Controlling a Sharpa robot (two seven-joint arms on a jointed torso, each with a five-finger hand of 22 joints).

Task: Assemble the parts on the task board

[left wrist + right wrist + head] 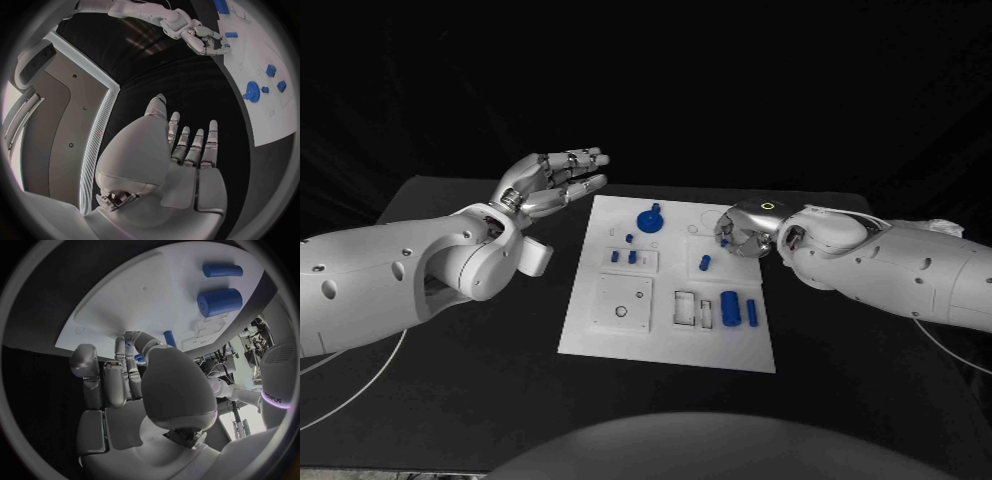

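The white task board point(620, 335) lies mid-table. On it are a blue gear point(649, 218), two small blue blocks point(622, 257), a short blue peg point(705, 264), a thick blue cylinder point(731, 307) and a thin one point(751, 313). My left hand point(557, 180) is raised off the board's far left corner, fingers apart and holding nothing point(187, 150). My right hand point(744, 232) hovers low over the board's far right part with its fingers curled down point(125, 375). A bit of blue point(139, 359) shows behind its thumb; whether it is pinched I cannot tell. The peg point(169, 338) lies just nearer to me than the fingers.
Black table point(459, 400) surrounds the board on all sides. Empty recesses point(623, 302) and slots point(692, 310) sit in the board's near half. In the left wrist view, the right hand point(203, 37) hangs above the board's edge point(269, 135).
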